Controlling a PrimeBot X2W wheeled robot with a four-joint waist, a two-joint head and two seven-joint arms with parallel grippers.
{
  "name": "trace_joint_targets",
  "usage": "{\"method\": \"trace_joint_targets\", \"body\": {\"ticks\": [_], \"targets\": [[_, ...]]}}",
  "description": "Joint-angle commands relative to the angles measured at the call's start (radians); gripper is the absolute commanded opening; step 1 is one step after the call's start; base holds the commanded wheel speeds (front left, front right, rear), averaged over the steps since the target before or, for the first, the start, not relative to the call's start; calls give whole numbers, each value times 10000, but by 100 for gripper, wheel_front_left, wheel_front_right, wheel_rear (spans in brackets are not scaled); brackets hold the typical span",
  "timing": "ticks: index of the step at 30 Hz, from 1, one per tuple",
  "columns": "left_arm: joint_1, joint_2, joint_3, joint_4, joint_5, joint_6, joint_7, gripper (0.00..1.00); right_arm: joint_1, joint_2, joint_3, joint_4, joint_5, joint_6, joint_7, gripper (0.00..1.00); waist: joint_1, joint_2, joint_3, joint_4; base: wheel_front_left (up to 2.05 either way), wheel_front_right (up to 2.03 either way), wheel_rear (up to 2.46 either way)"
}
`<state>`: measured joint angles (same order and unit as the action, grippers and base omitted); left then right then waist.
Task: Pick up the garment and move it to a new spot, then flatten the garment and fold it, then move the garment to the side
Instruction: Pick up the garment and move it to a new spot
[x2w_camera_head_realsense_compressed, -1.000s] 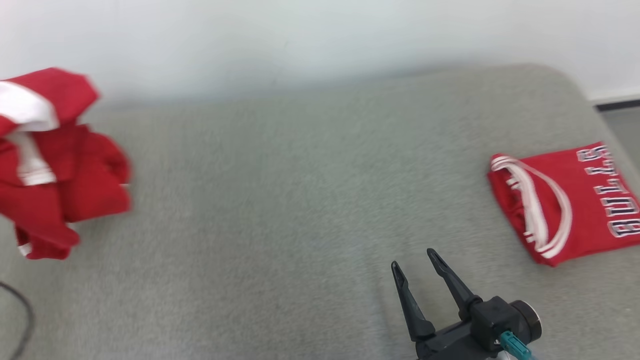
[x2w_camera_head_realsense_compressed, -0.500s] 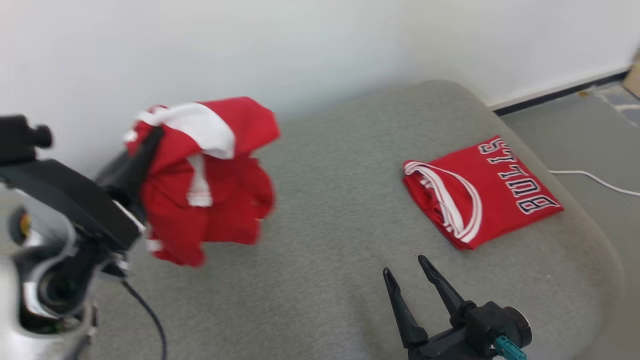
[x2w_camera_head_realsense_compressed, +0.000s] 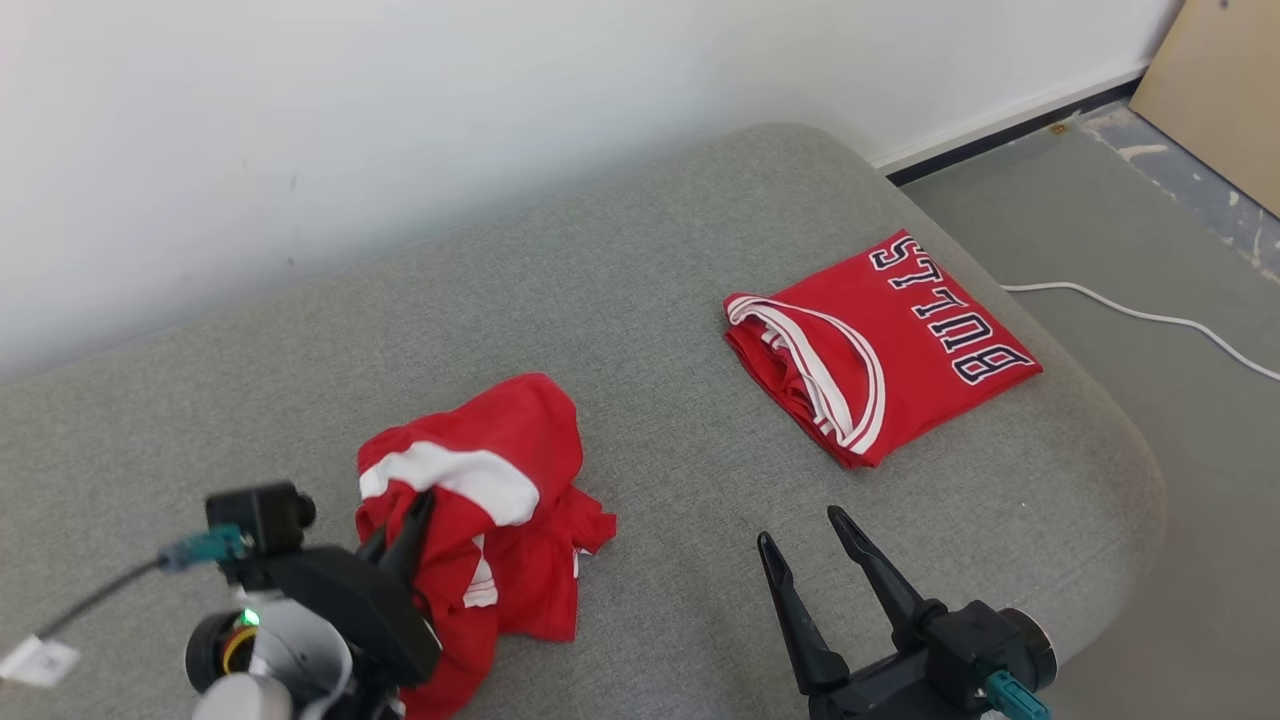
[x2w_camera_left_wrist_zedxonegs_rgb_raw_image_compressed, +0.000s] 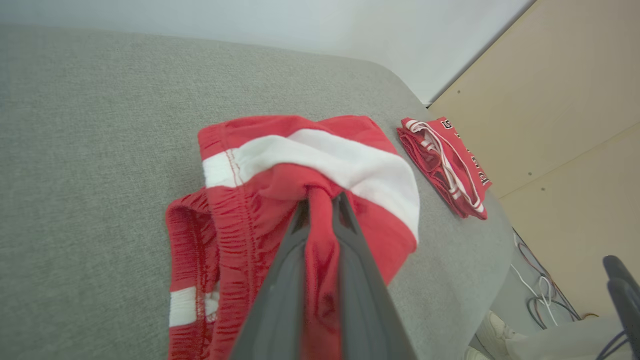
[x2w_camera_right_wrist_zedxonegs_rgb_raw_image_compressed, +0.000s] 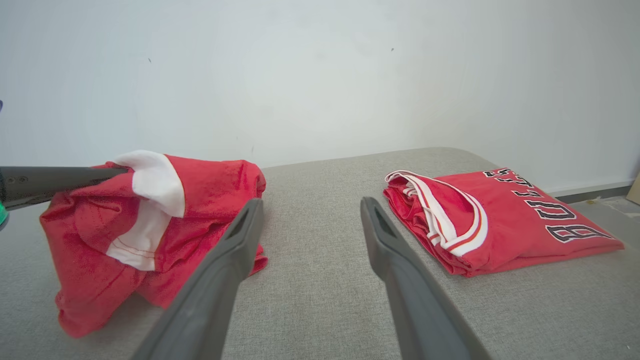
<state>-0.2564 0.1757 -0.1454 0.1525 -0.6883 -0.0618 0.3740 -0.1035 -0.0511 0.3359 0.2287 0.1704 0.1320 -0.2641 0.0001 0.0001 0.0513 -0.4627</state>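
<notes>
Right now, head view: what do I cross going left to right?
left gripper → crumpled red garment that it grips → folded red jersey → white cable on the floor

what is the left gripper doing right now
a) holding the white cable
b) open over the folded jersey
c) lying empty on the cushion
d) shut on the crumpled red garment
d: the left wrist view shows the left gripper pinched shut on a fold of the crumpled red garment
</notes>
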Motion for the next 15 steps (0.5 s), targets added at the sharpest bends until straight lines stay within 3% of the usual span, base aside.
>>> {"method": "trace_joint_targets", "body": {"ticks": [1,2,3,4,10,15], "targets": [[107,-26,-22,169,279,25,-286,0,-26,12,14,-21,33,-28,2,100,-1,-1,61,-57,0,0,0],[166,-89,-145,528,581,72,-727,0,-8,12,9,-25,37,-28,2,100,-1,-1,60,-49,0,0,0],[213,-201,-262,866,837,82,-1178,17,14,11,-11,-26,33,-28,2,100,-1,-1,50,-25,0,0,0],[248,-301,-368,1199,1108,152,-1607,100,41,13,-44,-33,21,-28,1,100,-1,-1,30,22,0,0,0],[371,-836,-709,2401,1921,349,-4335,100,187,11,-419,-41,-174,-28,2,100,-1,-1,-264,603,0,0,0],[703,-890,-656,2249,2230,405,-5863,100,237,8,-610,-41,-382,-28,2,100,-1,-1,-548,1101,0,0,0]]}}
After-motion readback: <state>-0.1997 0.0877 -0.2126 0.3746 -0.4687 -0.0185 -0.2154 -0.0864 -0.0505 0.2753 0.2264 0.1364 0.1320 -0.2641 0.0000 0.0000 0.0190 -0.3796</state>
